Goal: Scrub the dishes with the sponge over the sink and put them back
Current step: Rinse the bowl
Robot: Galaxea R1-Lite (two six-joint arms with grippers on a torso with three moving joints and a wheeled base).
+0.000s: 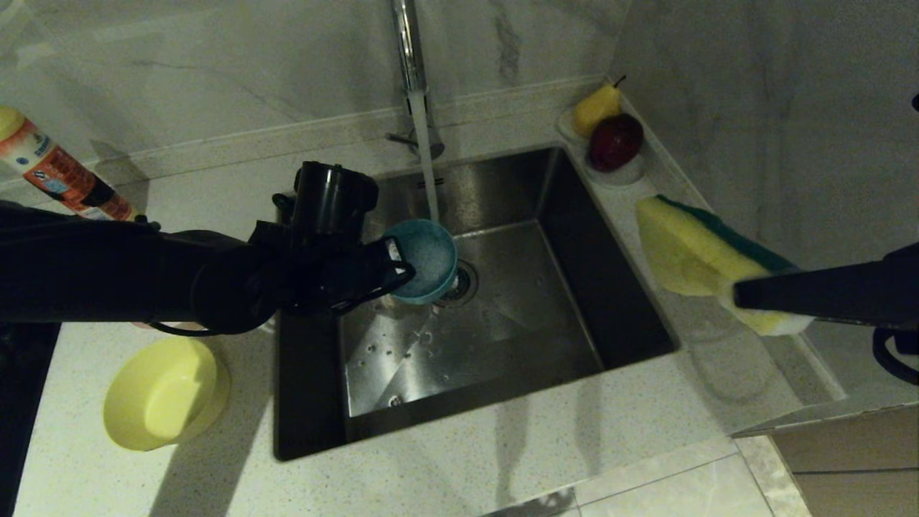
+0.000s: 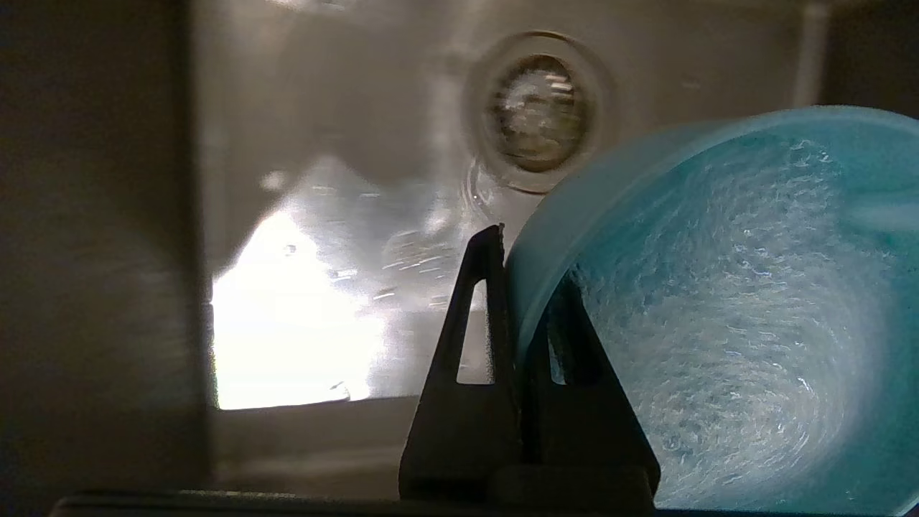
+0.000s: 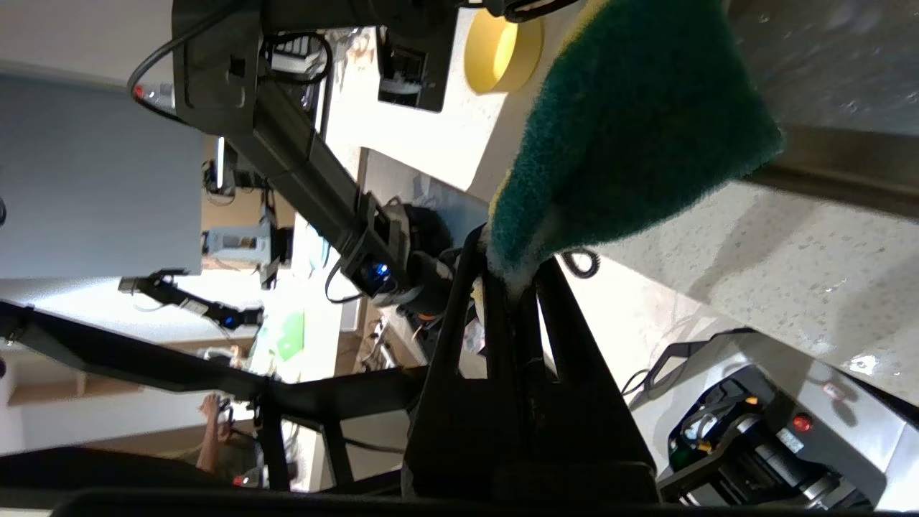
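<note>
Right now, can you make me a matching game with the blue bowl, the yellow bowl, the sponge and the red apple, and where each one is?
Things:
1. blue bowl
2. yellow bowl
3. sponge
4. apple

Places:
A. on the counter left of the sink
B. on the white dish beside the pear
C. under the running tap water, in the left claw
D. held in the air by the right claw, right of the sink

Pairs: 1-C, 2-A, 3-D, 4-B
</note>
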